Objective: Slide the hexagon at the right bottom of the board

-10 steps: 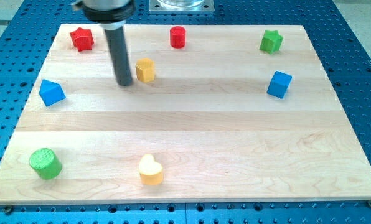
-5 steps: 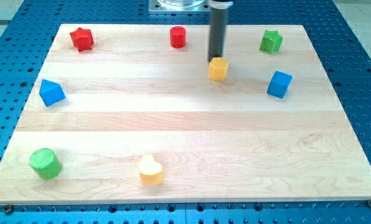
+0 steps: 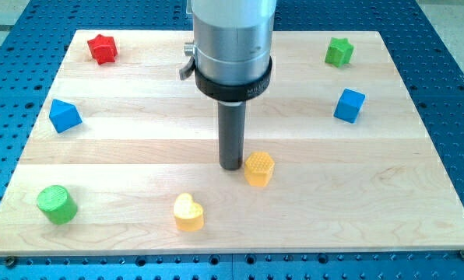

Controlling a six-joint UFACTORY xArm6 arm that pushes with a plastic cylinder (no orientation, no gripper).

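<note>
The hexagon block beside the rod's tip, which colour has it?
Yellow-orange; the hexagon block shows clearly in the camera view.

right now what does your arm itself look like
A broad silver-grey metal cylinder comes down from the view's top, ringed at its base by a black collar with small pale lettering too small to read. A small metal fitting sticks out on its left. Below hangs a straight dark rod, ending at my tip.
</note>
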